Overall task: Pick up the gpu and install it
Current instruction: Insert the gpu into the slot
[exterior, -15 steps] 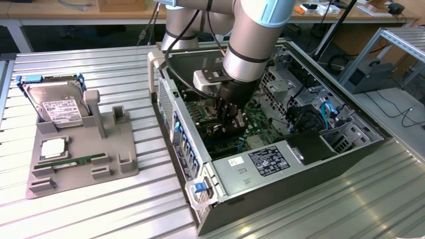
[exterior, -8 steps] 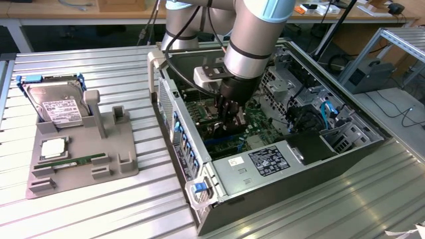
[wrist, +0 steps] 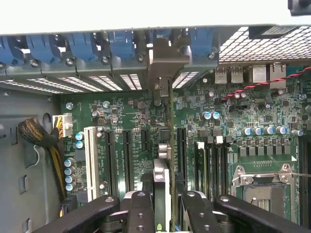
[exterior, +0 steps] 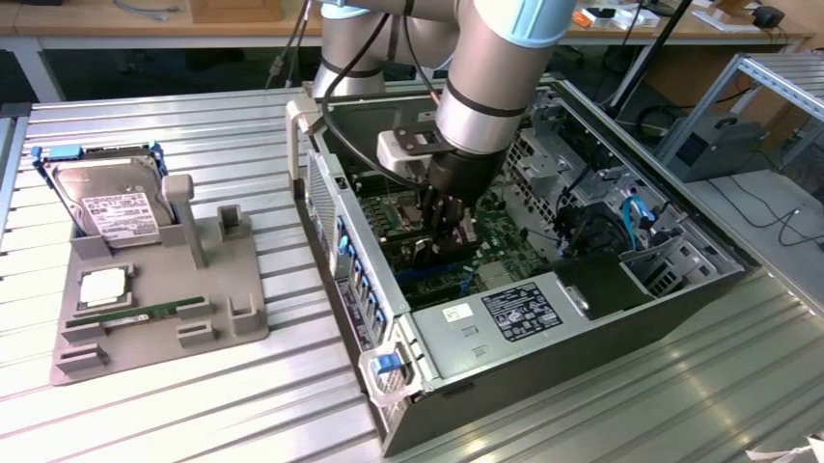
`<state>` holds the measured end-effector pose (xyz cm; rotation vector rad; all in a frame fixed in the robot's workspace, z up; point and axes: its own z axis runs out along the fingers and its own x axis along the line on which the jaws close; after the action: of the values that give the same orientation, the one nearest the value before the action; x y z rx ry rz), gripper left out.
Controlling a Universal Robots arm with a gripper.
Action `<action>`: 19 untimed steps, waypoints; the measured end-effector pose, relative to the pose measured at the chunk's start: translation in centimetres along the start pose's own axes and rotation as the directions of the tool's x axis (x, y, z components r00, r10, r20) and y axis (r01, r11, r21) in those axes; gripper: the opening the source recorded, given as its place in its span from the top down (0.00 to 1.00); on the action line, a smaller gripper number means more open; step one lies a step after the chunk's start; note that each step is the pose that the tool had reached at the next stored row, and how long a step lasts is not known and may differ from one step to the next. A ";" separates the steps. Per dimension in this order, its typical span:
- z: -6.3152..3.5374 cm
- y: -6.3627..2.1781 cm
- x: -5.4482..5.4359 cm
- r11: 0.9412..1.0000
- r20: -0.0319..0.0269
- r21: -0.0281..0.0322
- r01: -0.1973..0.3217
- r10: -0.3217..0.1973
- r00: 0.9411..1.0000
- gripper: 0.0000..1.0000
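The gpu (wrist: 163, 179) shows edge-on in the wrist view as a thin black card running between my fingers. Its silver bracket (wrist: 166, 62) stands at the case's rear slot row, among the blue clips (wrist: 121, 46). My gripper (wrist: 164, 208) is shut on the card, with one black finger (wrist: 140, 213) on each side. It hangs over the green motherboard (wrist: 121, 111), in line with the long black expansion slots (wrist: 181, 150). Whether it sits in a slot I cannot tell. In the exterior view my gripper (exterior: 445, 236) reaches down into the open computer case (exterior: 644, 289) with the gpu (exterior: 429, 254) below it.
A grey fixture (exterior: 226, 309) on the exterior view's left carries a silver hard drive (exterior: 114, 203), a green memory stick (exterior: 149, 313) and a square chip (exterior: 103, 287). Inside the case are the CPU socket (wrist: 265, 187), cables (wrist: 41, 138) and drive cages (exterior: 644, 222). The slatted metal table (exterior: 193, 415) surrounds the case.
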<state>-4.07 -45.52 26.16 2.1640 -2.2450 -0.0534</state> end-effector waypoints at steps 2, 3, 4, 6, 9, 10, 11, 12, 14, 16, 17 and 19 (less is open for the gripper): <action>0.04 -0.20 0.0 1.000 0.000 -0.001 0.000 0.000 1.000 0.73; 0.05 -0.28 0.0 1.000 0.000 -0.001 0.000 0.000 1.000 0.73; 0.13 0.07 0.0 1.000 0.000 0.000 0.000 0.000 1.000 0.73; 0.10 0.05 0.0 1.000 0.000 0.000 0.000 0.000 1.000 0.73; 0.07 -0.48 0.0 1.000 0.000 -0.001 0.000 0.000 1.000 0.73; 0.07 -0.44 0.0 1.000 0.000 -0.001 0.000 0.000 1.000 0.73; 0.08 -0.38 0.0 1.000 0.000 -0.001 0.000 0.000 1.000 0.73; 0.08 -0.34 0.0 1.000 0.000 -0.001 0.000 0.000 1.000 0.73; 0.07 -0.29 0.0 1.000 0.000 -0.001 0.000 0.000 1.000 0.73; 0.07 -0.29 0.0 1.000 0.000 -0.001 0.000 0.000 1.000 0.73; 0.08 -0.28 0.0 1.000 0.000 -0.001 0.000 0.000 1.000 0.73; 0.08 -0.28 0.0 1.000 0.000 -0.001 0.000 0.000 1.000 0.73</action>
<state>-3.79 -45.51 26.08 2.1639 -2.2445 -0.0541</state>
